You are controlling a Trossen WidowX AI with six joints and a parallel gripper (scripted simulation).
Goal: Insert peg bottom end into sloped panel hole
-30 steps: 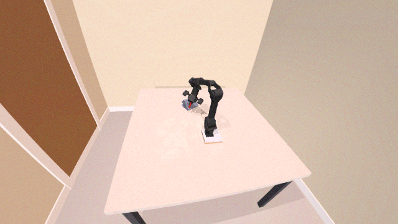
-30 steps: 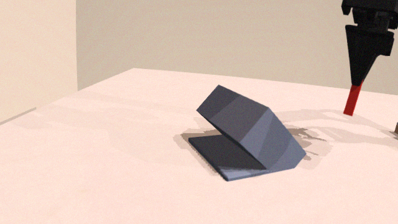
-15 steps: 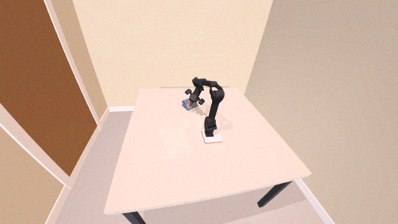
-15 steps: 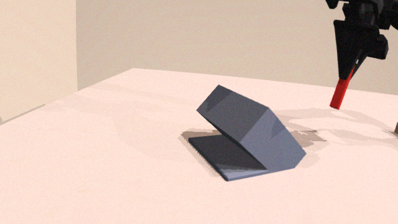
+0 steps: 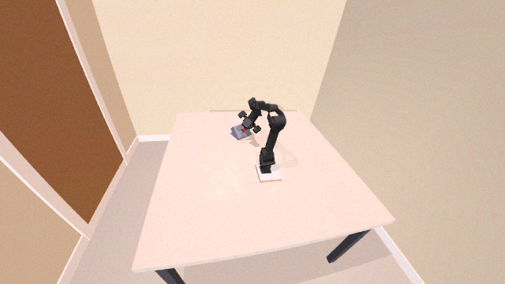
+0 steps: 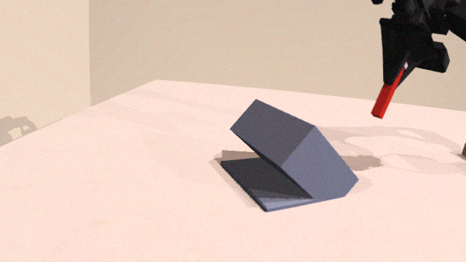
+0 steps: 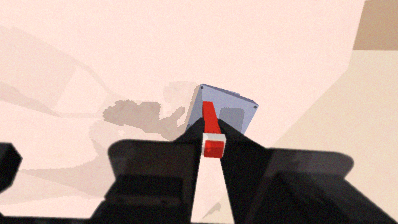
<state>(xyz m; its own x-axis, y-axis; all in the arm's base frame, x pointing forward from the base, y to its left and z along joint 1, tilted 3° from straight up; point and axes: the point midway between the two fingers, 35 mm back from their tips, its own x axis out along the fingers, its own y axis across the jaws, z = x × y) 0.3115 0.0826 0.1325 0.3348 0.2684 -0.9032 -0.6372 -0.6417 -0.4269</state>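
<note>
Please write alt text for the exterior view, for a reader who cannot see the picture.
A black end effector at the upper right is shut on a red square peg, held tilted in the air above a pale table. To its lower left, a blue-grey sloped panel sits on the table, apart from the peg; its hole is not visible from this side.

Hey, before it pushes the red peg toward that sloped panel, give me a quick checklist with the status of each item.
1. Gripper shut on the peg: ok.
2. Peg off the table: ok.
3. Peg tilted, not upright: ok.
4. Hole in the panel visible from the wrist view: ok.
5. Peg tip at the hole mouth: not ok, it hangs apart from the panel.
6. Peg's flat sides matched to the hole: cannot tell.
</note>
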